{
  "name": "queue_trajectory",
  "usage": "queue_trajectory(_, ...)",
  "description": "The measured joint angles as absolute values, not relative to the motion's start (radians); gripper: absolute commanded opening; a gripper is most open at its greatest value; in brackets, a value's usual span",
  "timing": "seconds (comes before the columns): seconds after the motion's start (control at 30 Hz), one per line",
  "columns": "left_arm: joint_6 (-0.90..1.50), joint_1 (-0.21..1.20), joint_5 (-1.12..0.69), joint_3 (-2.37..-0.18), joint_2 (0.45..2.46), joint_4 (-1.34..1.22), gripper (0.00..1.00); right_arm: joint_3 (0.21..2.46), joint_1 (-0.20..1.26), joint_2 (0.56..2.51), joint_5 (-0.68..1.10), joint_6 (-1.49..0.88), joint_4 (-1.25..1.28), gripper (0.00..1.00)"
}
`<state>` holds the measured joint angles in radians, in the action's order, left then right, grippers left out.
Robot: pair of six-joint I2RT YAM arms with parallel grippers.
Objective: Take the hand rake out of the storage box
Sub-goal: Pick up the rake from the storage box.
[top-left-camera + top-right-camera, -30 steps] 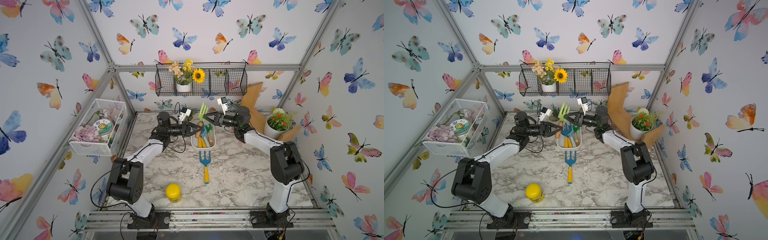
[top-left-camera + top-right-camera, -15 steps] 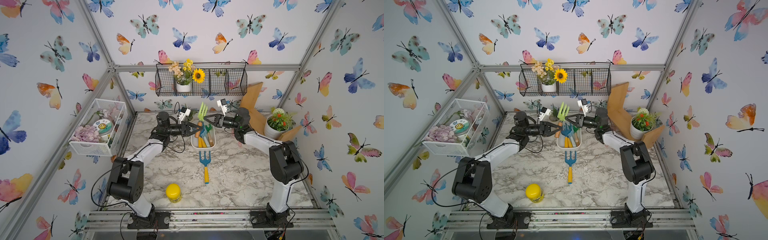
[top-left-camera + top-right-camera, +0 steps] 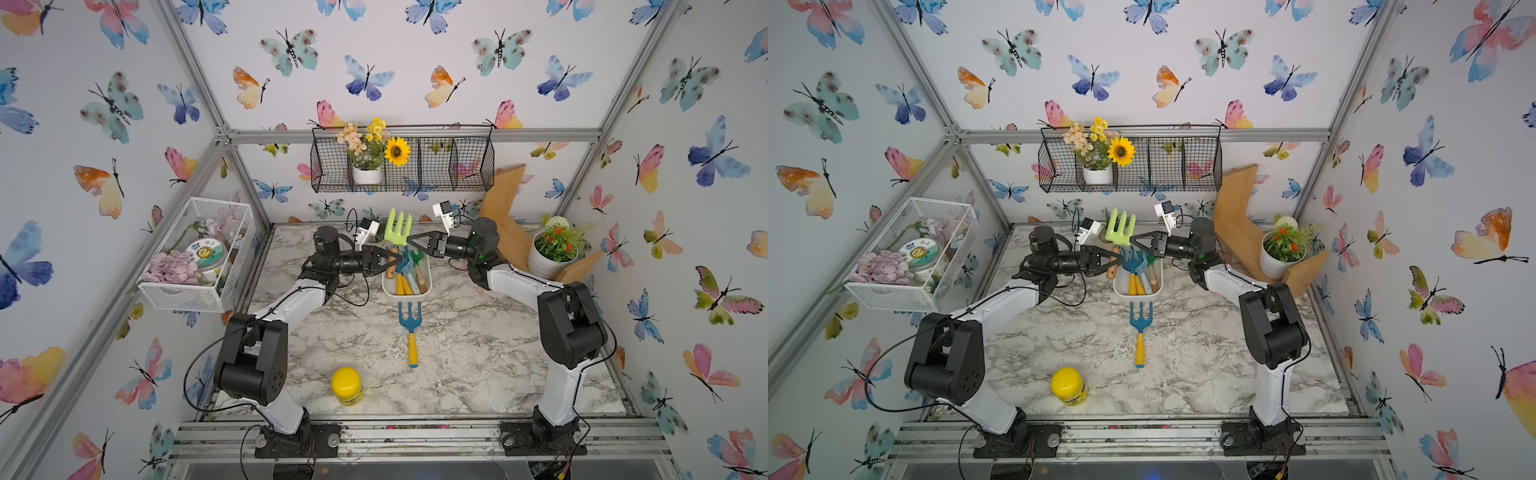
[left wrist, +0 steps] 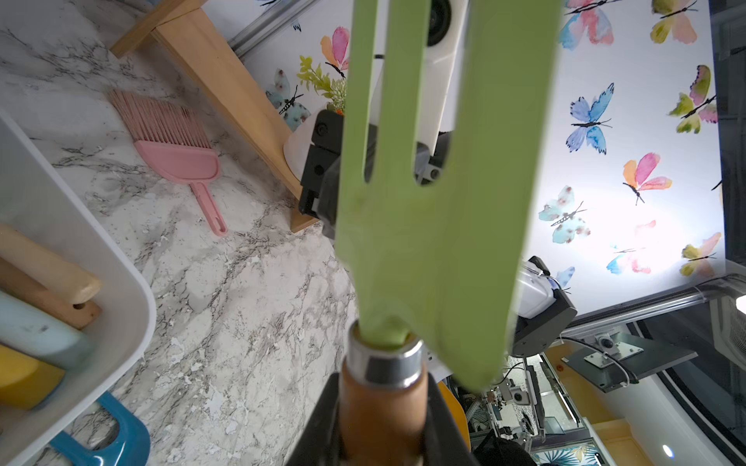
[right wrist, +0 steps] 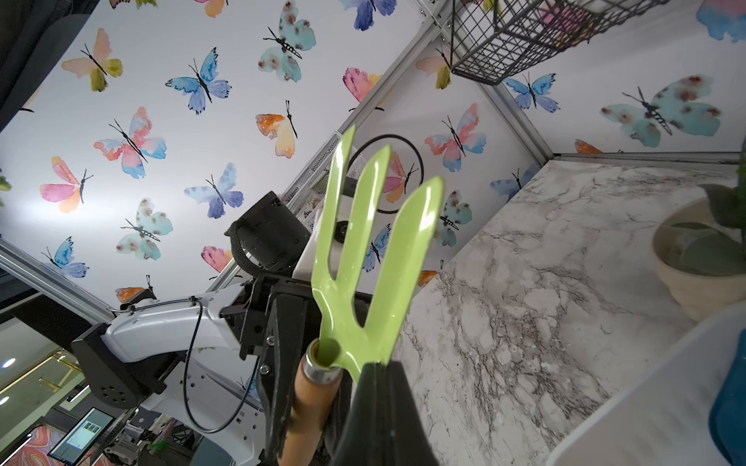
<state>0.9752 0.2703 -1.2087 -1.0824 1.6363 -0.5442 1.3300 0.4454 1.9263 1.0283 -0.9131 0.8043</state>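
A green hand rake with a wooden handle stands upright above the white storage box, prongs up. My left gripper is shut on the handle just below the metal collar, as the left wrist view shows. My right gripper comes in from the other side, and its jaws are shut on the lower edge of the green head. Both top views show the rake between the two grippers. Other tools with blue, yellow and wooden handles lie in the box.
A blue rake with a yellow handle lies on the marble table in front of the box. A yellow jar stands near the front edge. A potted plant and wooden boards sit at the back right. A pink brush lies to the right of the box.
My right gripper has moved in to the green rake's head and shut there. The left gripper has kept its hold on the handle without moving.
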Motion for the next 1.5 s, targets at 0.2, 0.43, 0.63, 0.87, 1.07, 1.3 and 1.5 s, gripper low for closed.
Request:
queue_trajectory(0.2,0.996,0.270,-1.208,-1.081,1.646,-0.560,0.11,1.331,0.446,1.926,1.029,-0.889,0.783,0.29)
queue_trajectory(0.43,0.999,0.271,-1.208,-1.081,1.650,-0.549,0.10,1.347,0.447,1.929,1.038,-0.863,0.765,0.34)
queue_trajectory(0.63,0.999,0.278,-1.209,-1.082,1.650,-0.547,0.09,1.387,0.447,1.959,1.045,-0.879,0.764,0.35)
queue_trajectory(0.87,0.991,0.295,-1.209,-1.085,1.650,-0.526,0.10,1.423,0.448,1.986,1.053,-0.891,0.761,0.19)
queue_trajectory(1.07,0.952,0.279,-1.209,-1.087,1.651,-0.504,0.34,1.425,0.442,1.986,1.077,-0.925,0.748,0.12)
queue_trajectory(1.3,0.760,0.269,-1.114,-1.193,1.657,-0.149,0.58,1.426,0.444,1.966,1.056,-0.845,0.610,0.12)
queue_trajectory(1.5,0.517,0.239,-0.932,-1.279,1.641,0.176,0.61,1.428,0.392,1.922,1.004,-0.679,0.315,0.09)
